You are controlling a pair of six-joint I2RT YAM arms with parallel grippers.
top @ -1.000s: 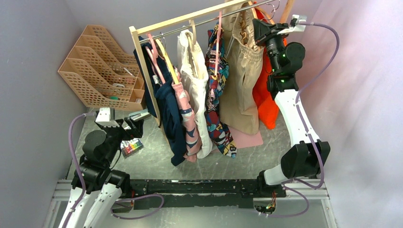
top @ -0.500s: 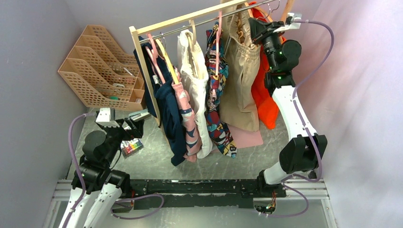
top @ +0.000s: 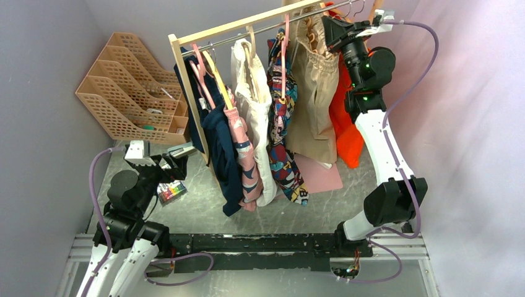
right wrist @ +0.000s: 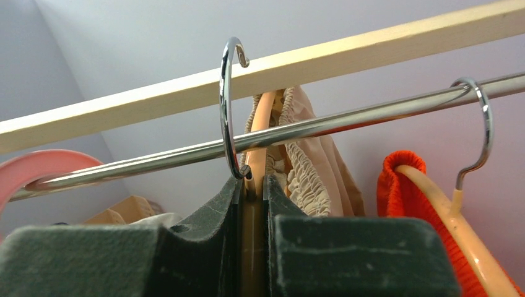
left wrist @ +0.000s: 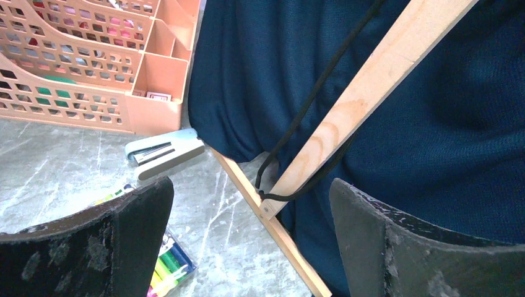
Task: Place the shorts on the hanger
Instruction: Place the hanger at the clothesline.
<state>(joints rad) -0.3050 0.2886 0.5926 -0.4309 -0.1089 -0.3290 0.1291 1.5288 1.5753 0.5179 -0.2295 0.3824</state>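
Note:
The beige shorts (top: 314,93) hang on the pale orange-tan hanger (right wrist: 261,139) at the right end of the rail (top: 272,26). Their gathered waistband (right wrist: 303,179) shows in the right wrist view. My right gripper (right wrist: 252,185) is shut on the hanger just below its chrome hook (right wrist: 226,111), high up at the rail (right wrist: 347,120). The hook stands in front of the rail, its open tip still above it; it is not yet hooked over. My left gripper (left wrist: 251,247) is open and empty, low near the rack's wooden leg (left wrist: 365,93).
Bright orange shorts (top: 342,117) hang right of the beige ones on another hanger (right wrist: 458,223). Patterned, cream and navy garments (top: 220,148) hang to the left. A tan file organiser (top: 133,93), a stapler (left wrist: 162,151) and markers (left wrist: 167,266) lie at the left. A pink sheet (top: 322,176) lies under the rack.
My right gripper has risen and moved a little left with the hanger, bringing the shorts up to the rail. The left arm has not moved.

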